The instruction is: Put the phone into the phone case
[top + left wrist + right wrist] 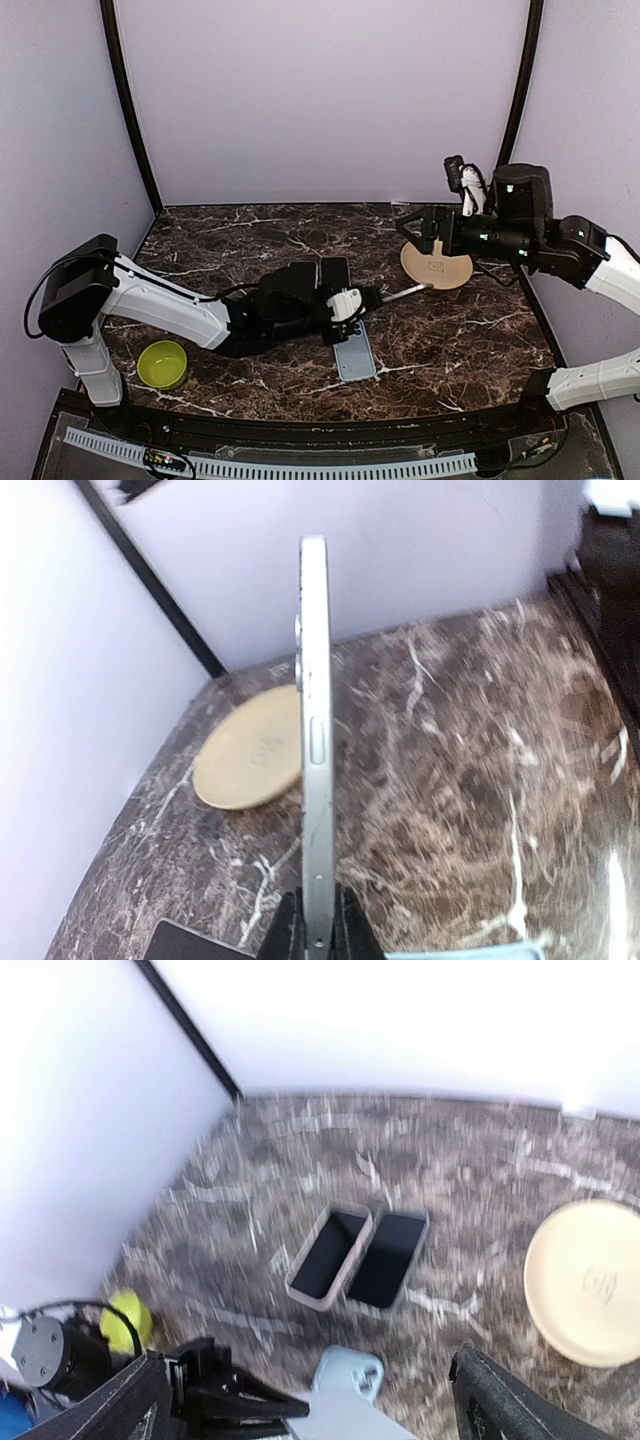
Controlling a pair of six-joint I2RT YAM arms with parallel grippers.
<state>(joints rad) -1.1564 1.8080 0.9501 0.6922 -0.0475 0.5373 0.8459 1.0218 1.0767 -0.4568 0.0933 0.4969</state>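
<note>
Step in hand: phone lifted, not yet seated. The left gripper (315, 935) is clamped narrow on the bottom end of the phone (315, 730), which stands edge-on in the wrist view, side buttons facing the camera. In the top view it juts out from the fingers above the marble table (480, 340), clear of the surface.

The phone case (355, 357), pale blue, lies flat on the table just in front of the left gripper, apart from the phone. The right gripper (420, 230) hangs high at the right with jaws spread wide and nothing in them.

Next move, as I judge it: hand the phone over to the right gripper. The right arm is free to take the phone. The right wrist view is blurred, so the case's open side is probably up, unconfirmed.

Count: one phone, one case, one tan disc (437, 265), one green bowl (163, 364), two more phones (358, 1253).
</note>
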